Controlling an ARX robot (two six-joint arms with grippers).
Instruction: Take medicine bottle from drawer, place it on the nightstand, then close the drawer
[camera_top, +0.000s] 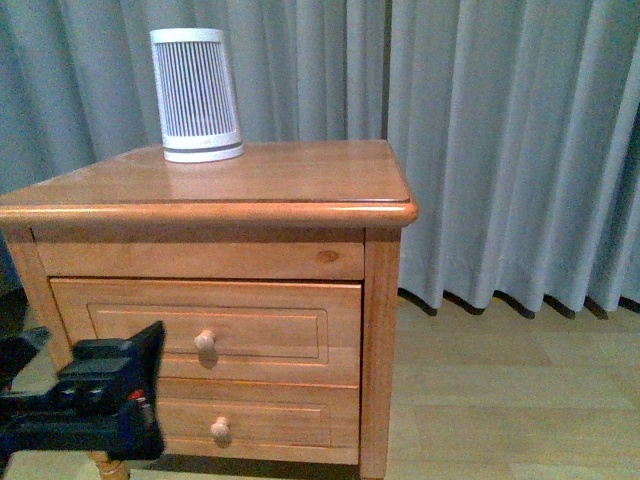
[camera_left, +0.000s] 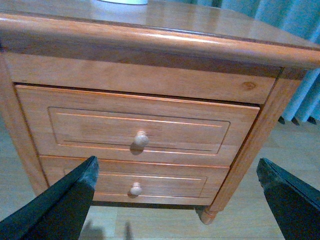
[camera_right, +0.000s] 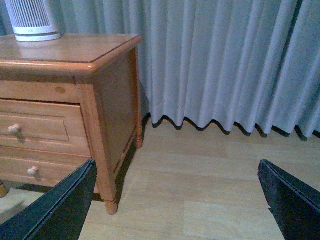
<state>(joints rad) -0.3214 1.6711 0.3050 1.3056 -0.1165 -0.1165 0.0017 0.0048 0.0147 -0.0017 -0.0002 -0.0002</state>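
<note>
Evidently nothing is done yet: the upper drawer (camera_top: 205, 320) is shut, the medicine bottle unseen, presumably inside it, and my left hand (camera_left: 177, 165) and right hand (camera_right: 175, 167) both hang spread apart

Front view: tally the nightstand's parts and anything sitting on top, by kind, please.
Honey-brown wooden nightstand: 1
Honey-brown panelled drawers: 2 (upper drawer, lower drawer)
Round wooden knobs: 2
White ribbed tapered appliance on top: 1
Total: 6
</note>
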